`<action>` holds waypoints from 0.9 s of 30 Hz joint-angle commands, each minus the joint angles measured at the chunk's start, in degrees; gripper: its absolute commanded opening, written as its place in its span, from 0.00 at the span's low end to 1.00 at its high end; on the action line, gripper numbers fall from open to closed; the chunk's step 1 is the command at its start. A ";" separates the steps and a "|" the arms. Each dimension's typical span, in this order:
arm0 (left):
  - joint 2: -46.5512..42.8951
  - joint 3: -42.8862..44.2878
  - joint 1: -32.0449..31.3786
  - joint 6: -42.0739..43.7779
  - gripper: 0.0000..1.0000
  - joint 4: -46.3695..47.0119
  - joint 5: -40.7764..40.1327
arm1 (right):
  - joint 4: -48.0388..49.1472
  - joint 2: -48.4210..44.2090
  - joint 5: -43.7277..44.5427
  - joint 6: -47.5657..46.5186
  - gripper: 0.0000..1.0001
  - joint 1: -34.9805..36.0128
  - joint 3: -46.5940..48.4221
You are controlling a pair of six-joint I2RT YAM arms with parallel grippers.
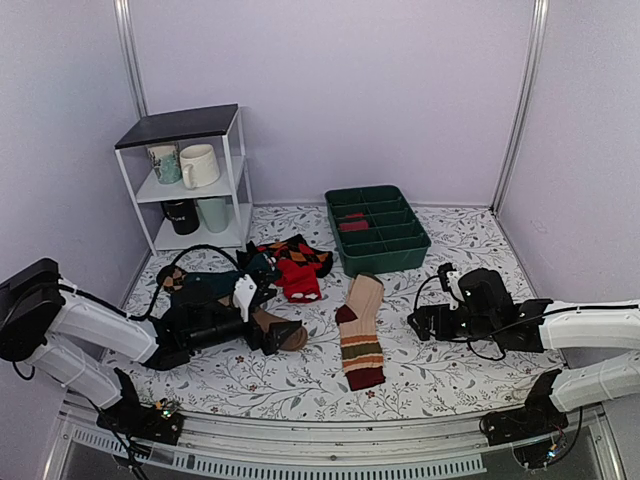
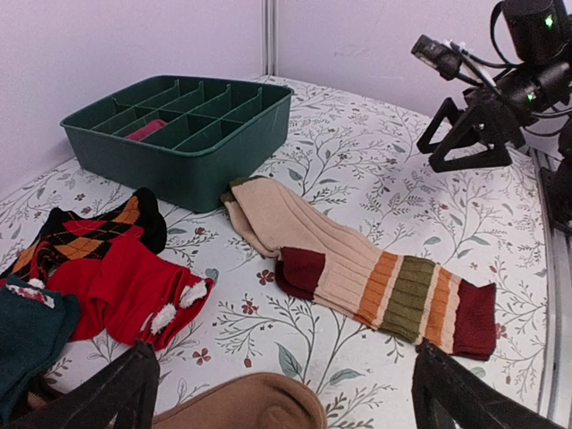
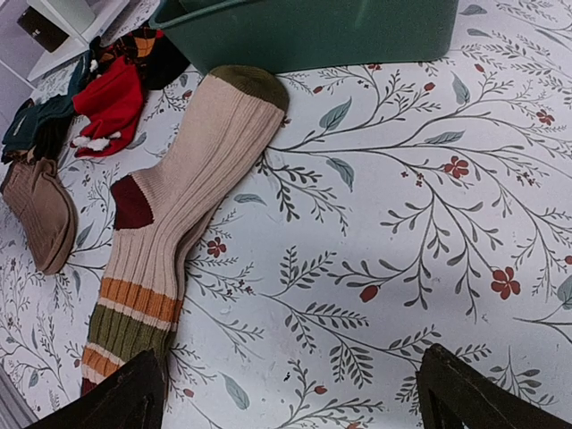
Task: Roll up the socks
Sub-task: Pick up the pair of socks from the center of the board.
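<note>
Ribbed knit socks (image 1: 361, 335) lie flat and long (striped leg, maroon cuff).

The top external camera sits high behind both arm bases and looks down and forward, taking in the whole worktop (image 1: 450, 370) as far as the back wall. The left wrist camera rides low and close to the surface, facing rightward across it, past its own left fingers (image 2: 116, 393), to the right arm (image 2: 527, 71). The right wrist camera tilts down more steeply, close over the worktop, facing leftward between the right fingers (image 3: 125, 398). All three views share the socks (image 1: 362, 335) and the green tray (image 1: 385, 262).
</note>
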 commanded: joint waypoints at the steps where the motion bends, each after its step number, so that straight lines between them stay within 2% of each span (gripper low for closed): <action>1: -1.34 -2.12 0.74 1.03 1.00 5.38 1.92 | 0.86 -1.77 1.69 -0.14 1.00 -0.23 0.45; 7: -1.10 -2.94 0.76 1.10 1.00 7.58 2.17 | 2.30 -4.15 0.95 -2.68 1.00 -0.23 -2.28; 11: -1.41 -3.93 0.77 0.78 1.00 10.43 3.81 | 9.59 -5.76 -7.71 -5.62 1.00 -0.18 -6.07; 14: -0.67 -3.78 0.71 1.85 1.00 11.33 12.46 | 17.21 -5.37 -15.34 -6.95 0.98 0.14 -10.32; 21: 3.33 -1.70 0.51 0.39 0.99 12.74 27.34 | 28.76 -2.60 -19.20 -13.95 0.92 11.86 -14.39; 24: 5.03 -0.11 -0.50 -1.35 0.99 11.53 30.24 | 31.46 -1.73 -19.94 -17.25 0.90 15.46 -14.77; 27: 6.27 2.57 -5.12 -0.21 0.99 6.40 29.53 | 32.80 -0.90 -17.95 -20.04 0.89 18.56 -15.28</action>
